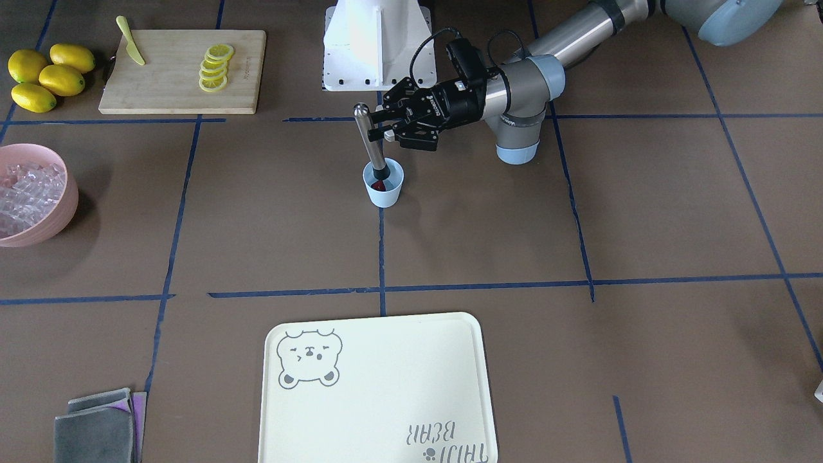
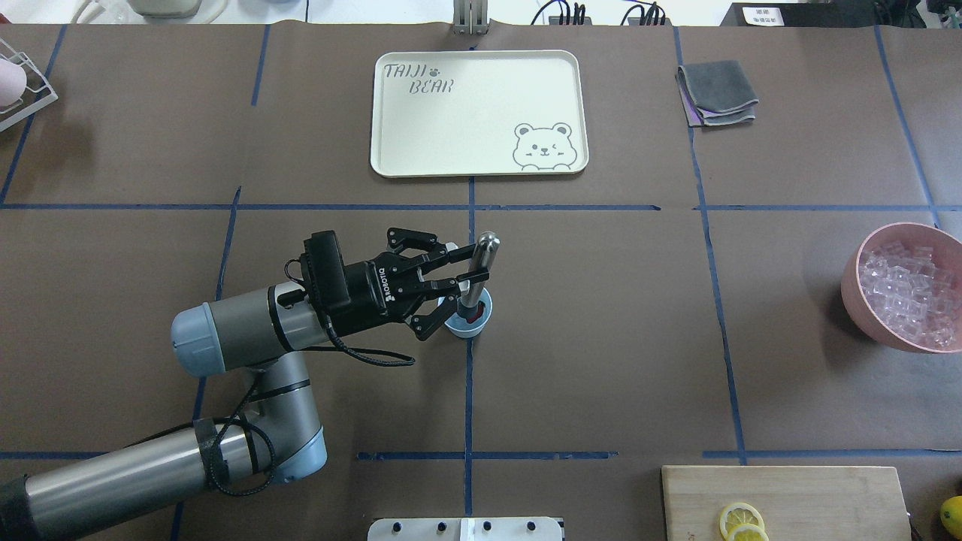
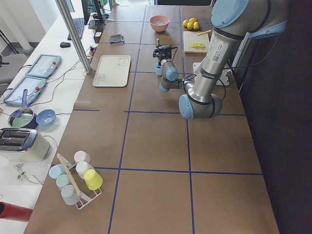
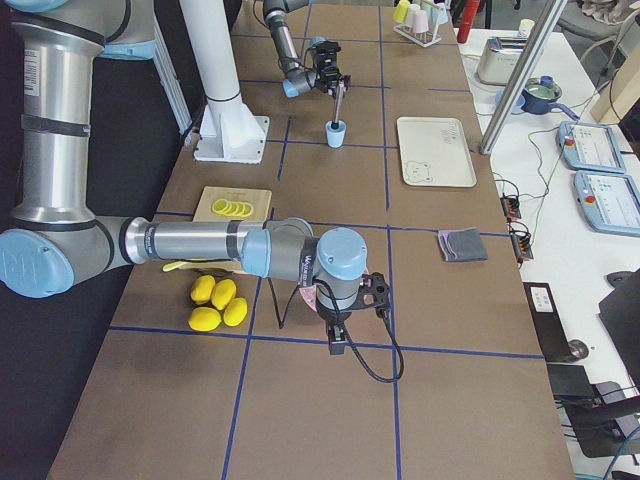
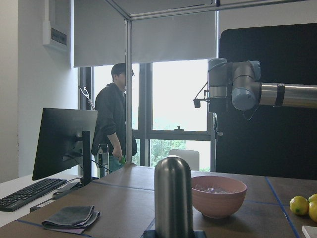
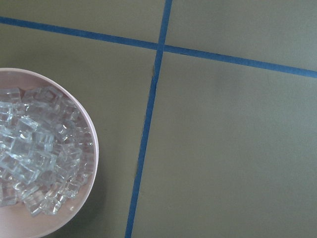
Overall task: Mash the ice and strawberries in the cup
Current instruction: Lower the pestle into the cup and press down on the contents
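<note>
Muddler (image 5: 173,196), strawberry (image 1: 380,186) in cup (image 1: 386,196); ice (image 6: 29,153) in bowl (image 6: 54,223).

Upright pale blue cup (image 1: 386,195) mid-table, red strawberry (image 1: 380,186) inside; clear ice cubes (image 1: 26,193) in pink bowl (image 1: 68,207).

You can't go straight down into the cup (image 1: 384,193). The metal masher (image 1: 368,138) stands in its mouth and fills a small part of it. The left gripper (image 2: 466,276) is clamped on the masher from the robot's left. Its arm (image 2: 240,330) lies across the table (image 2: 601,323) there, so that side is blocked. On the robot's right of the cup you have wide room, all the way to the pink bowl (image 2: 853,282). The tray (image 2: 466,128) lies on the far side, well apart from the cup, and a gripper could pass between them. The cutting board (image 2: 797,488) lies close to the robot, well off to its right.
</note>
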Tool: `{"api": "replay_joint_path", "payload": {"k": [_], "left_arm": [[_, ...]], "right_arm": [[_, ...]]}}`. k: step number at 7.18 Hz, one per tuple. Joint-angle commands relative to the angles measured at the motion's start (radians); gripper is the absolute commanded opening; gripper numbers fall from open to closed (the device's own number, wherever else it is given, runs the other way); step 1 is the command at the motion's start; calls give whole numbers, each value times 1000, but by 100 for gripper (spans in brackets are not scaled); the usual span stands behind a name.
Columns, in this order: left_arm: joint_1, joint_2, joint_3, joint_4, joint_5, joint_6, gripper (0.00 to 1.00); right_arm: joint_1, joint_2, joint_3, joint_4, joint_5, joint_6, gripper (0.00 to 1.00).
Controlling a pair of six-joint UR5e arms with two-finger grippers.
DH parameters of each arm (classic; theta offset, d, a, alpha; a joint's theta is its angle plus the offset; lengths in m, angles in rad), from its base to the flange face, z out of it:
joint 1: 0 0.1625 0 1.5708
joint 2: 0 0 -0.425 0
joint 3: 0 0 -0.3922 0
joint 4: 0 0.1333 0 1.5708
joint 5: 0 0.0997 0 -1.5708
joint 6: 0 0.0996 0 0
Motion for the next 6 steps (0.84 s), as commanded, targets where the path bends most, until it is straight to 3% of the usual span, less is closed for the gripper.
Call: {"api": "replay_joint_path", "payload": {"k": [1,6], "left_arm": [[15,-4,26,-1,23,31,0],[32,-8,40,-3,30,64,0]], "right_arm": [[0,0,-3,0,0,-1,100],[0,0,-6,0,0,-1,100]]}}
